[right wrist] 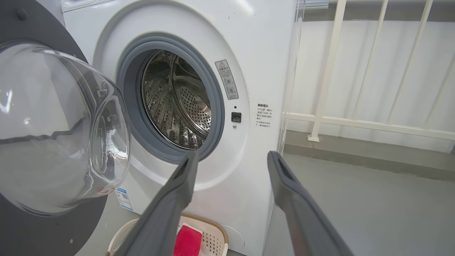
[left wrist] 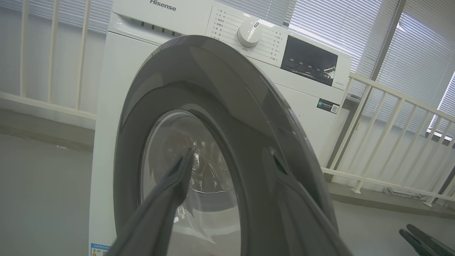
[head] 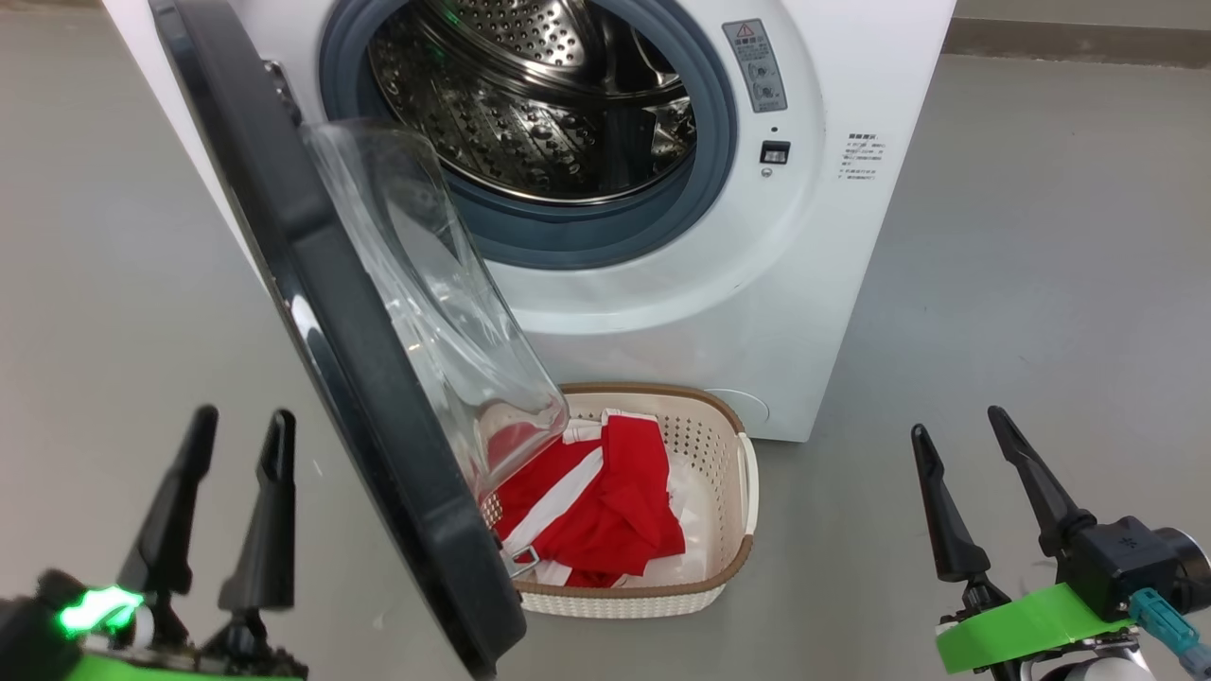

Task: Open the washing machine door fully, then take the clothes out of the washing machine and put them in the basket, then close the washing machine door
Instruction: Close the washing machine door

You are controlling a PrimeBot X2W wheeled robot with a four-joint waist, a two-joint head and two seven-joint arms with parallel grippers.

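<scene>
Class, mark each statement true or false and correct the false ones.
1. The bright red clothes with white stripes lie in the cream perforated plastic basket. True.
2. The round black-rimmed glass door of the white front-loading washing machine is shut. False: it stands open.
3. Red fabric lies in the perforated steel drum. False: what shows of the drum is bare steel.
4. The left claw and the right claw are open and hold nothing. True.
5. The basket stands on top of the washing machine. False: it stands on the grey floor in front of it.
</scene>
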